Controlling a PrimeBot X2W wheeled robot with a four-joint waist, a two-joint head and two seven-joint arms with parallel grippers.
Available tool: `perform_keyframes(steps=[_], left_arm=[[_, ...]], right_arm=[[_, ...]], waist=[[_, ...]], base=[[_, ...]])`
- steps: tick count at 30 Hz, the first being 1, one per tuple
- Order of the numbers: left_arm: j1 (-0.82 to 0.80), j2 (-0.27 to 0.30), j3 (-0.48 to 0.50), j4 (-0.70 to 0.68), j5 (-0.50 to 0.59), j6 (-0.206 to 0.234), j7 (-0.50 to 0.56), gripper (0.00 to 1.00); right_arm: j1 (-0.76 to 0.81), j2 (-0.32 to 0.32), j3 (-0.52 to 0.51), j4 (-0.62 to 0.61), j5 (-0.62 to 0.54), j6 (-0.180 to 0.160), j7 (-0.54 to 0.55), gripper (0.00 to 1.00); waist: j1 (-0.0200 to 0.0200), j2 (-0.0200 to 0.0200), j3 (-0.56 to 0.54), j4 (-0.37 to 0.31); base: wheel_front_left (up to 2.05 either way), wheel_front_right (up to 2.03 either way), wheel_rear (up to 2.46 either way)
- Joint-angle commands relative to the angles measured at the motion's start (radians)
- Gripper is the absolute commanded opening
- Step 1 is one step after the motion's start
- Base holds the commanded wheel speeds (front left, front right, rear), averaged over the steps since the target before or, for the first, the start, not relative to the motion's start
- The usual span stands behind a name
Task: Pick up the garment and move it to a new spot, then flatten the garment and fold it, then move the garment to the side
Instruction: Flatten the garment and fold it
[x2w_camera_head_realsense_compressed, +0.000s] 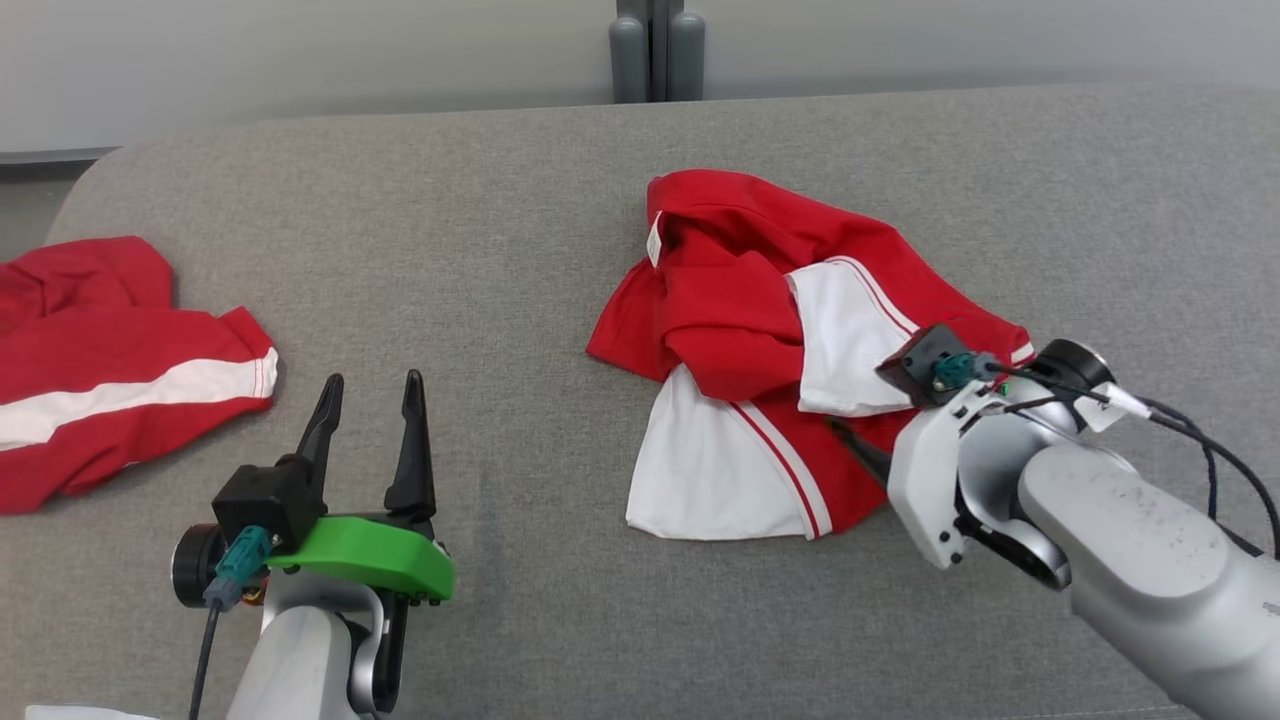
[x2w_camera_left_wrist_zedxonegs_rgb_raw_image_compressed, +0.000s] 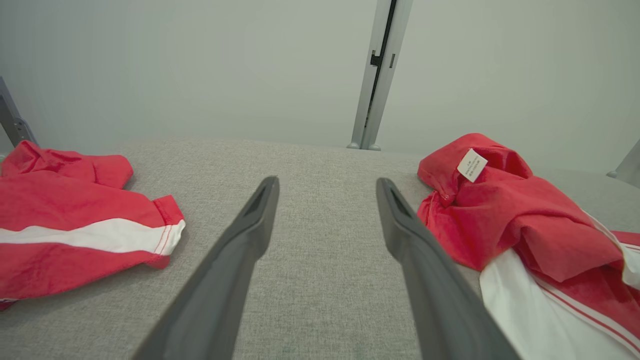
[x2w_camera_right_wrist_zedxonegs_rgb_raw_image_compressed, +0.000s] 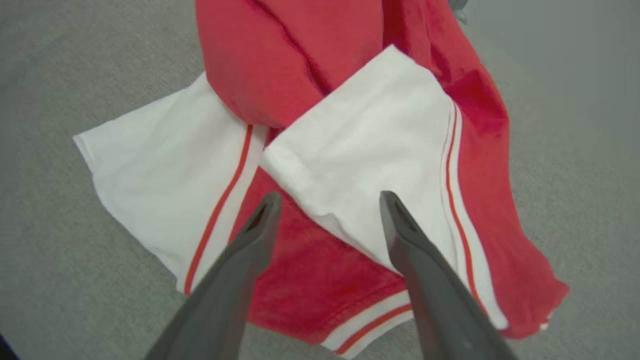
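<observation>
Two red-and-white pieces of clothing lie on the grey table (x2w_camera_head_realsense_compressed: 500, 250). The crumpled garment (x2w_camera_head_realsense_compressed: 740, 310) sits on the table's right half, well in from every edge. Its red cloth is heaped in loose folds over two white panels trimmed with thin red stripes; one white panel spreads flat toward the table's near edge, and the other is draped higher on the heap. A small white label (x2w_camera_head_realsense_compressed: 655, 240) sticks out on the side of the heap facing the table's far edge (its print is too small to read).

The right gripper (x2w_camera_right_wrist_zedxonegs_rgb_raw_image_compressed: 330, 197) is over the near-right part of that heap, above the table's right half. Its two dark fingers stand wide apart with nothing clamped between them; in its wrist view they straddle the folded edge of the upper white panel, and whether the tips touch the cloth cannot be told.

The left gripper (x2w_camera_head_realsense_compressed: 373, 380) is above bare grey fabric on the table's left half, near the near edge; its fingers are spread wide and empty, pointing toward the far edge.

A second garment (x2w_camera_head_realsense_compressed: 110, 350), red with a white band, lies flatter at the table's left edge. Beyond the middle of the table's far edge rises a grey post (x2w_camera_head_realsense_compressed: 655, 50).
</observation>
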Motion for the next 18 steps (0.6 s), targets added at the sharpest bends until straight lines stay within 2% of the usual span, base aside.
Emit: perform_keyframes(steps=[1,13,14,15,16,18], left_arm=[[-0.019,0.003,0.000,0.002,-0.012,0.001,-0.001,1.00],[-0.021,0.003,-0.006,0.006,-0.011,-0.001,-0.001,1.00],[-0.021,0.003,-0.005,0.006,-0.012,-0.002,-0.001,1.00],[-0.021,0.003,-0.004,0.006,-0.013,-0.002,-0.001,1.00],[-0.020,0.003,-0.003,0.006,-0.014,-0.003,-0.001,1.00],[-0.018,0.003,-0.002,0.004,-0.014,-0.004,-0.001,1.00]], right_arm=[[0.017,0.006,0.010,-0.018,-0.014,0.000,0.014,1.00],[0.055,0.055,-0.078,0.030,-0.151,0.000,0.072,1.00],[0.053,0.054,-0.089,0.036,-0.159,0.000,0.070,0.82],[0.054,0.057,-0.100,0.043,-0.164,0.000,0.065,0.28],[0.056,0.061,-0.116,0.052,-0.170,0.000,0.062,0.00],[0.061,0.066,-0.139,0.065,-0.181,0.000,0.053,0.00]], waist=[[0.0000,0.0000,0.007,0.013],[0.0000,0.0000,0.013,0.041],[0.0000,0.0000,0.014,0.042],[0.0000,0.0000,0.015,0.043],[0.0000,0.0000,0.015,0.043],[0.0000,0.0000,0.015,0.042]], base=[[0.00,0.00,0.00],[0.00,0.00,0.00],[0.00,0.00,0.00],[0.00,0.00,0.00],[0.00,0.00,0.00],[0.00,0.00,0.00]])
